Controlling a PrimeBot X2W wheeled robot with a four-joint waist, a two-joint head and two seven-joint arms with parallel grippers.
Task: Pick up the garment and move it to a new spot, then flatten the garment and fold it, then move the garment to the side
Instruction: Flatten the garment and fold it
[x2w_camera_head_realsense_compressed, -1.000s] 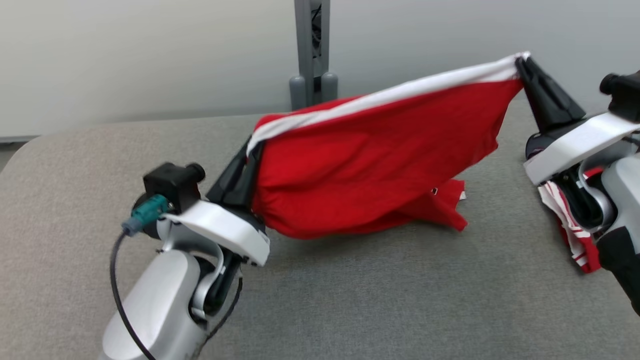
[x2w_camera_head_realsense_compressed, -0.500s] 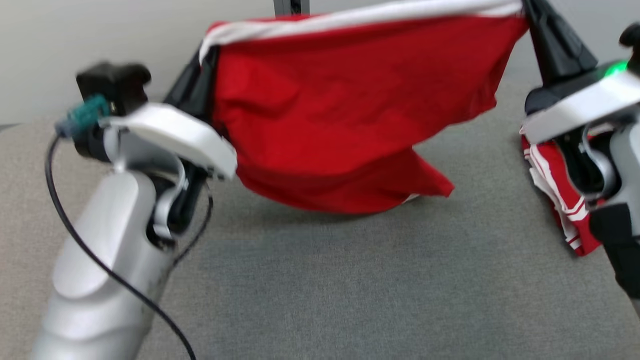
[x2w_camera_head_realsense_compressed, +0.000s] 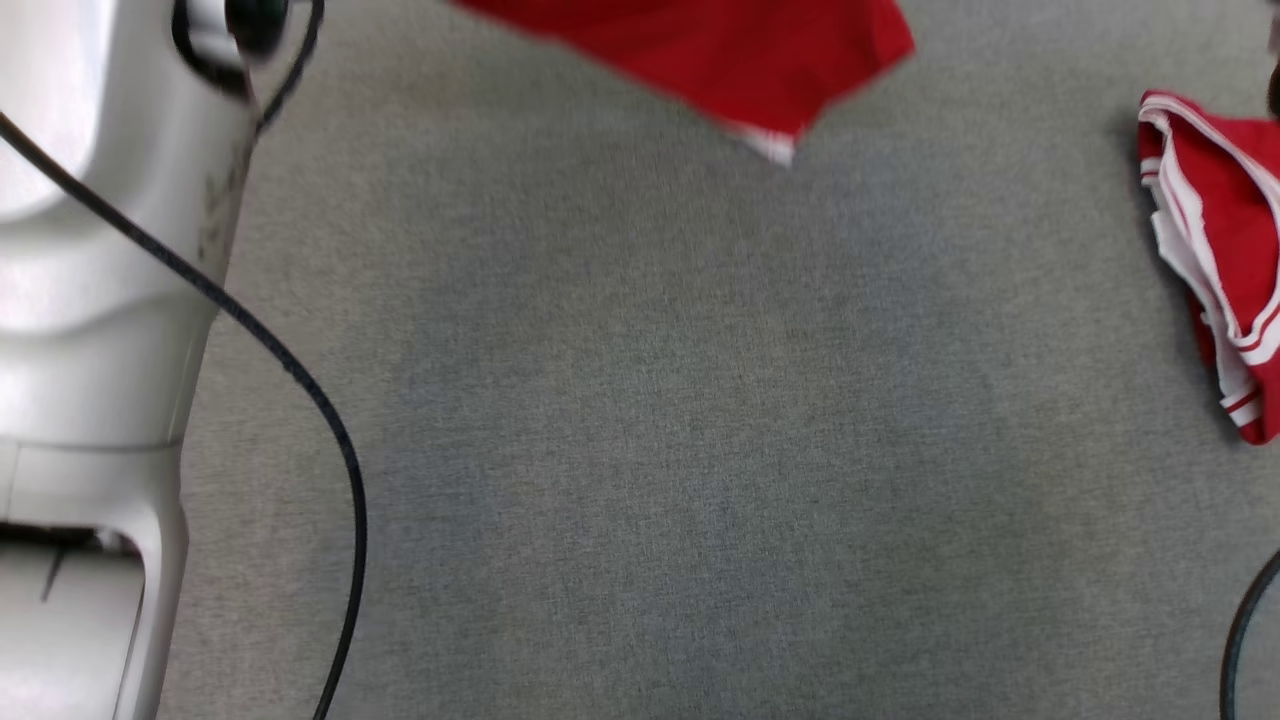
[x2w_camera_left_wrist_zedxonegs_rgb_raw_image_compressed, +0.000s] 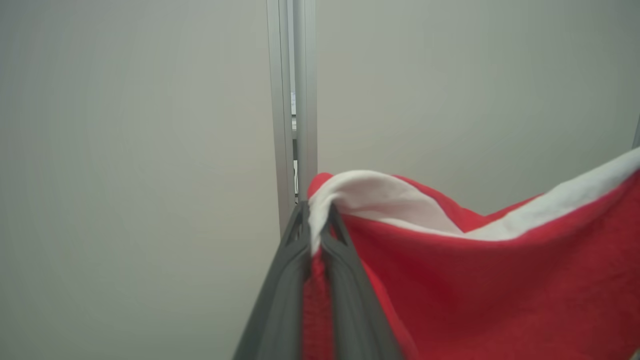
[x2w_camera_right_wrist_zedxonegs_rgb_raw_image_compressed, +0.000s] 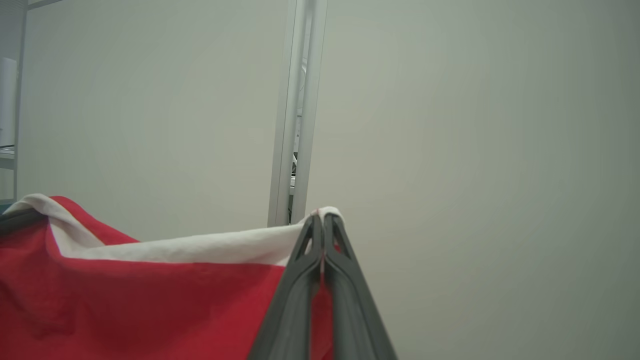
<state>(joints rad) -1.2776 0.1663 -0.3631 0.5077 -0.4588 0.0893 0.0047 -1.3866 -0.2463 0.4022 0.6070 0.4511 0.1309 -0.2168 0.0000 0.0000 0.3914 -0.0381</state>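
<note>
While our left gripper (x2w_camera_left_wrist_zedxonegs_rgb_raw_image_compressed: 316, 220) and right gripper (x2w_camera_right_wrist_zedxonegs_rgb_raw_image_compressed: 322, 220) each clamped its white hem, the garment (x2w_camera_left_wrist_zedxonegs_rgb_raw_image_compressed: 475, 290) hung lengthwise between the fingers (x2w_camera_right_wrist_zedxonegs_rgb_raw_image_compressed: 300, 285).

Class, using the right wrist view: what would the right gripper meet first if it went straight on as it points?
Probably the pale wall, just right of the metal post; nothing nearer shows ahead of the right gripper, shut on the garment. Depth is unclear.

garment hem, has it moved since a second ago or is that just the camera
Yes: up. Its corner was level with the folded pile's middle; now the garment hangs near the pile's top.
</note>
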